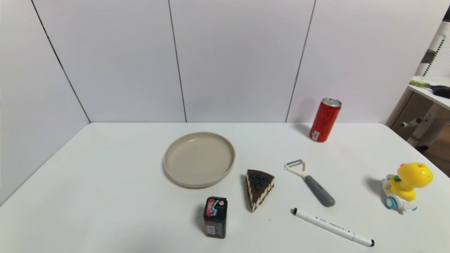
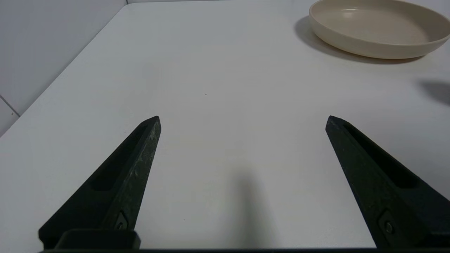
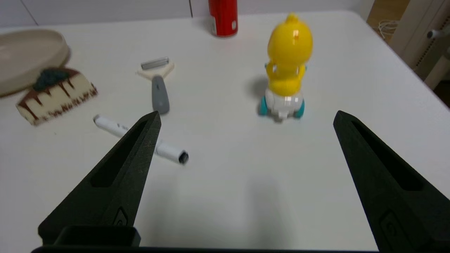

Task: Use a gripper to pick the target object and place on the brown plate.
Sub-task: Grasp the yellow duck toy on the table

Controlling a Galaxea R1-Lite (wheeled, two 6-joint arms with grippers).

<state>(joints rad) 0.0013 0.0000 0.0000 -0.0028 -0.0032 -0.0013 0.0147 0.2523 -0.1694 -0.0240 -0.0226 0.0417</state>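
While the small yellow plastic duck toy on its white cart with blue wheels (image 1: 406,187) stands untouched near the table's right edge, well apart from the round beige-tan plate (image 1: 199,159), the right gripper (image 3: 246,117) hangs short of it, fingers spread wide and empty. To my eye it should straddle the round body squarely and close gently, since the wheels could let it roll. The left gripper (image 2: 242,118) idles open near the plate.

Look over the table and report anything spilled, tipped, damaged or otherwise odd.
Nothing stands out. The duck toy, red can and small box stand upright, the brown plate is bare, and nothing has spilled.
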